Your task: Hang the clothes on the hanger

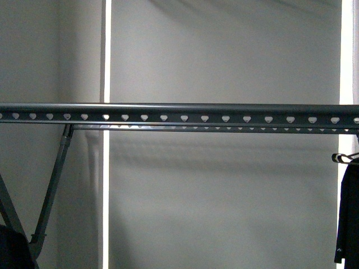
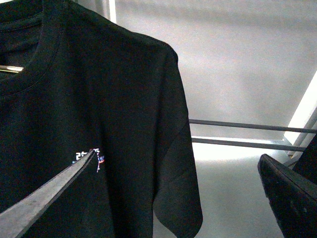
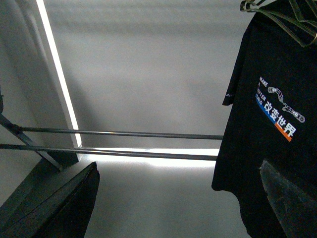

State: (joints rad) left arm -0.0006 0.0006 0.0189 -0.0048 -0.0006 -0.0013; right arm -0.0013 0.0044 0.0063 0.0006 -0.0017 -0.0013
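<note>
Close in front of the left end effector (image 2: 178,156) hangs the T-shirt (image 2: 99,99), with a gold-coloured clothes hanger (image 2: 10,68) showing inside its collar. The fingers stand wide apart with nothing between them. One fingertip shows just before the chest print, and I cannot tell whether it touches the cloth. The right end effector (image 3: 178,166) is likewise spread and empty. The rack rail (image 1: 179,112), with its row of heart-shaped holes, runs bare across the front view, so the T-shirt is not yet on it. The dark shape at that view's lower left corner may be this garment, though I cannot tell.

The T-shirt should be light, soft and limp. Gripped by the cloth it would likely sag, bunch and perhaps slide off. It seems better to hold the clothes hanger itself, up near its hook, which is out of view, and let the cloth hang free. The bar looks thin and smooth, so it probably needs a firm pinch, and the load may swing.

It is black and short-sleeved, with a ribbed round collar and a small white chest print touched with red and blue. Well apart, near the rail's right end, a second shirt (image 3: 267,124) with bold white lettering hangs from a hook (image 1: 343,158).
</note>
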